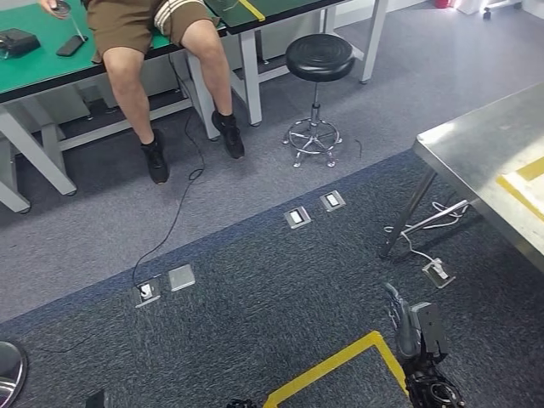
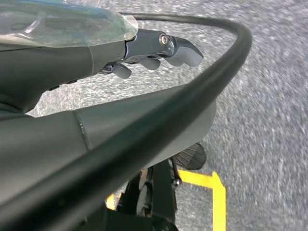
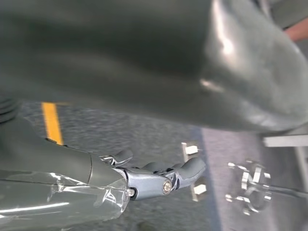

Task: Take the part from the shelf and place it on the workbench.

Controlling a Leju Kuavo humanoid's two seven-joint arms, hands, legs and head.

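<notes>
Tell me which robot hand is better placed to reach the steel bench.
Probably the right: the right robot hand hangs empty on the side where the steel bench stands.

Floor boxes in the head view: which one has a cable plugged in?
The floor box farthest left, beside a closed plate; a black cable runs from it toward the seated person.

Both hands [image 2: 160,50] [image 3: 160,178] empty, fingers extended
</notes>
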